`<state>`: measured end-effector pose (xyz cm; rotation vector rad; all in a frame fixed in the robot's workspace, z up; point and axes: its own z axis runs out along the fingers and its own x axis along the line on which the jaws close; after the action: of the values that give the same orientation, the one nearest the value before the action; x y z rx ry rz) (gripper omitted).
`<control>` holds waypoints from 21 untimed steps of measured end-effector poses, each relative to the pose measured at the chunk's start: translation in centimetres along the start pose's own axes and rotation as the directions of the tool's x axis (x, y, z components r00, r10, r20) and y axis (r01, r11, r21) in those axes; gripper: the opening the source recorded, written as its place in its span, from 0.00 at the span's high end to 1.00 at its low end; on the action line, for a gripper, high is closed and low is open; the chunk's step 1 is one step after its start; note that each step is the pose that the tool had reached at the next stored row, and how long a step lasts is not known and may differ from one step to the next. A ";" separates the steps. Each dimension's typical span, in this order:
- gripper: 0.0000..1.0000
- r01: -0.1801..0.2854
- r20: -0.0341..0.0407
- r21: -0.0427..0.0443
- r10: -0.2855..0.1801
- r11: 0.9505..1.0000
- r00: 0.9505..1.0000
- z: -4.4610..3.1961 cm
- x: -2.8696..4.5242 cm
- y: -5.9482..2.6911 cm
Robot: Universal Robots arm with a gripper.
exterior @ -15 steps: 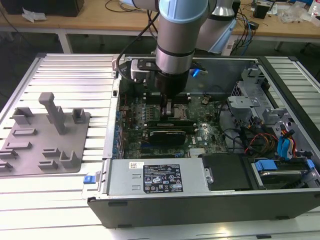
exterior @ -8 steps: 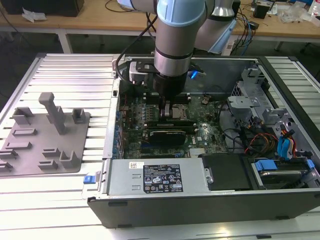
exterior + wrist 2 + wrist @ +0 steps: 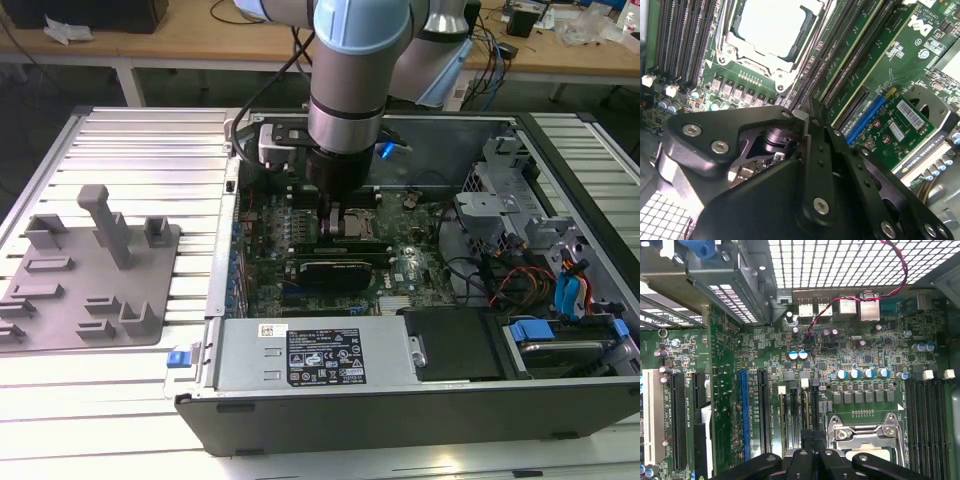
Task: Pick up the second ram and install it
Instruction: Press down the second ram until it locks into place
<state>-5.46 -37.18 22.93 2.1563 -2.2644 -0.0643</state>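
Note:
My gripper [image 3: 338, 222] reaches down inside the open computer case [image 3: 400, 410], just above the motherboard [image 3: 300, 240]. In both wrist views its black fingers [image 3: 807, 112] are pressed together and the gripper [image 3: 810, 441] hangs over the long dark memory slots [image 3: 795, 410] beside the CPU socket [image 3: 865, 437]. In the second wrist view the socket [image 3: 772, 30] lies beyond the fingertips, with memory slots [image 3: 840, 55] on both sides of it. The second ram stands in its slot beside the socket.
A grey holder plate [image 3: 90, 275] with upright blocks lies outside the case on the exterior view's left. A black card [image 3: 340, 268] stands in front of the gripper, then the power supply [image 3: 310, 352]. Drive bays and cables [image 3: 530, 260] crowd the exterior view's right.

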 end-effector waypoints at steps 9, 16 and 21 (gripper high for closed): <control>0.92 0.000 0.000 0.000 0.000 1.000 1.000 0.09 0.00 -0.01; 0.92 0.000 0.000 0.000 0.000 1.000 1.000 -2.03 -0.05 0.08; 0.92 0.000 0.000 0.000 0.000 1.000 1.000 -2.09 -0.12 -1.48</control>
<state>-3.90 -37.18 24.96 2.1566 -2.2646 -0.0643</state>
